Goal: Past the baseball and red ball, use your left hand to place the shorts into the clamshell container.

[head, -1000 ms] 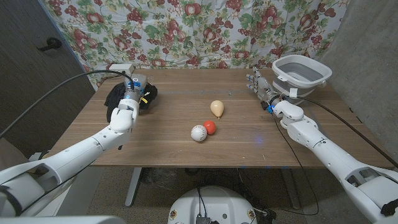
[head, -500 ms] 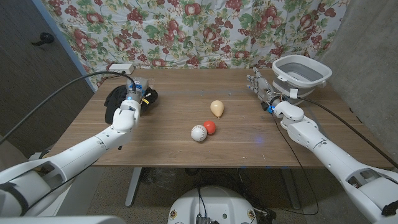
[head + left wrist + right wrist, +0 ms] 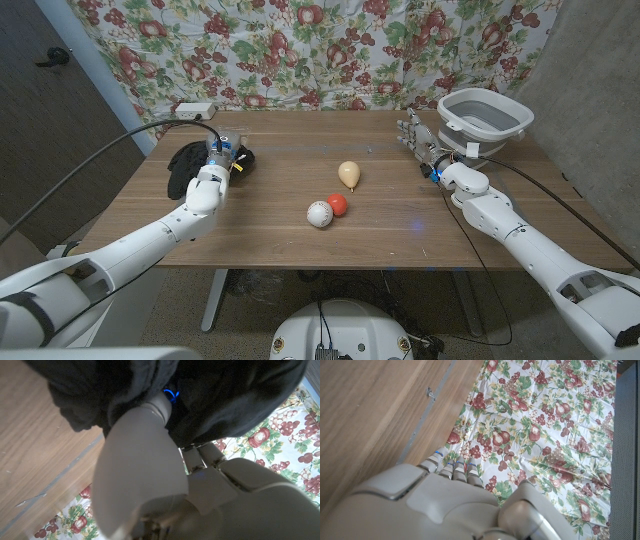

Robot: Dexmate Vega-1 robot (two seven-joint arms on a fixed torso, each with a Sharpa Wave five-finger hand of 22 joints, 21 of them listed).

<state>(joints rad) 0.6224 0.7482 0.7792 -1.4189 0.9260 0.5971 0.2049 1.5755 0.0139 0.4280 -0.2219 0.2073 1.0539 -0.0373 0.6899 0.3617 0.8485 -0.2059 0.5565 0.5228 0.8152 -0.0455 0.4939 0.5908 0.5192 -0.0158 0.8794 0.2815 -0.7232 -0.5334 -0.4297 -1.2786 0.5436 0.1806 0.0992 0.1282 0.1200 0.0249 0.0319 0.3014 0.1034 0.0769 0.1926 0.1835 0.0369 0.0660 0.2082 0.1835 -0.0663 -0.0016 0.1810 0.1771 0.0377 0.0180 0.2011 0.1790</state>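
Head view: the left hand (image 3: 219,163) is at the table's (image 3: 400,225) far left part, its fingers buried in the black shorts (image 3: 187,162), which bunch around it just above the wood. The left wrist view shows the fingers (image 3: 162,407) reaching into the dark cloth (image 3: 225,395), gripping it. The baseball (image 3: 318,213) and red ball (image 3: 338,203) touch each other near the table's middle, with a tan pear-shaped thing (image 3: 348,174) just behind them. The right hand (image 3: 418,137) stands near the far right, holding nothing, fingers straight and close together. A grey tub (image 3: 484,113) sits at the far right corner, beside that hand. A flowered cloth (image 3: 300,50) hangs behind.
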